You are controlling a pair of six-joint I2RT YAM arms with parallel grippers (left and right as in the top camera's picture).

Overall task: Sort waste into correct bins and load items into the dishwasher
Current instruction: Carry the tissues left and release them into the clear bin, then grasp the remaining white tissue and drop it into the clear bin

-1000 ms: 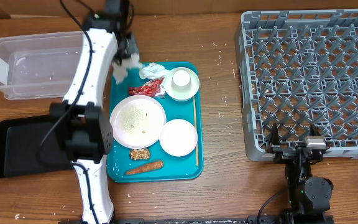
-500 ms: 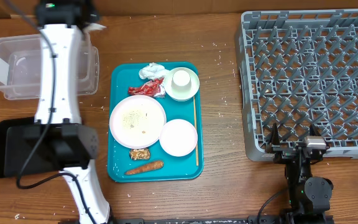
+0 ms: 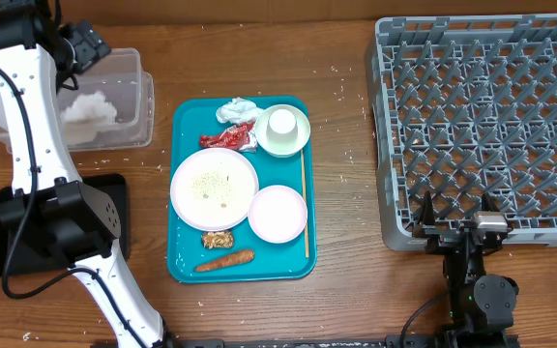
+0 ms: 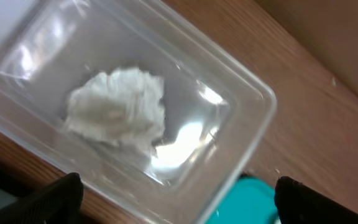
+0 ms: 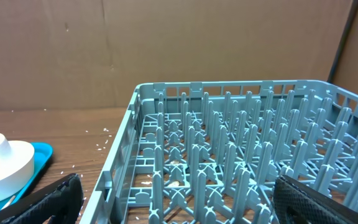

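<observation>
Overhead: left gripper (image 3: 83, 48) is hovering over the clear tub (image 3: 145, 108) at 10 o'clock on the tabletop (image 3: 346, 87). Its jaw spread is hard to read from up there. The left wrist view is settling it: jaws are standing wide apart and gripping nothing. The crumpled white napkin (image 4: 117, 109) is lying loose on the tub floor, clear of both tips.

Overhead is showing the rest best:
- The teal tray (image 3: 184, 121) is sitting mid-table.
- A second white crumple (image 3: 237, 109) and the red wrapper (image 3: 230, 136) are lying near the tray's 12 o'clock.
- The large plate (image 3: 214, 188) is carrying rice grains (image 3: 206, 184), with the smaller plate (image 3: 278, 214) at its 4 o'clock.
- The cup (image 3: 281, 122) is sitting in the bowl (image 3: 300, 141).
- The stick (image 3: 304, 203) is lying along the tray's 3 o'clock edge.
- The nut lump (image 3: 218, 239) and carrot (image 3: 225, 260) are lying at the tray's 6 o'clock.
- The black tray (image 3: 8, 246) is at 8 o'clock on the tabletop, partly under the left arm.
- The right gripper (image 3: 453, 215) is sitting at the 6 o'clock edge of the dish rack (image 3: 482, 116), jaws open and empty.

The right wrist view is adding a side look at the rack's upright pegs.
</observation>
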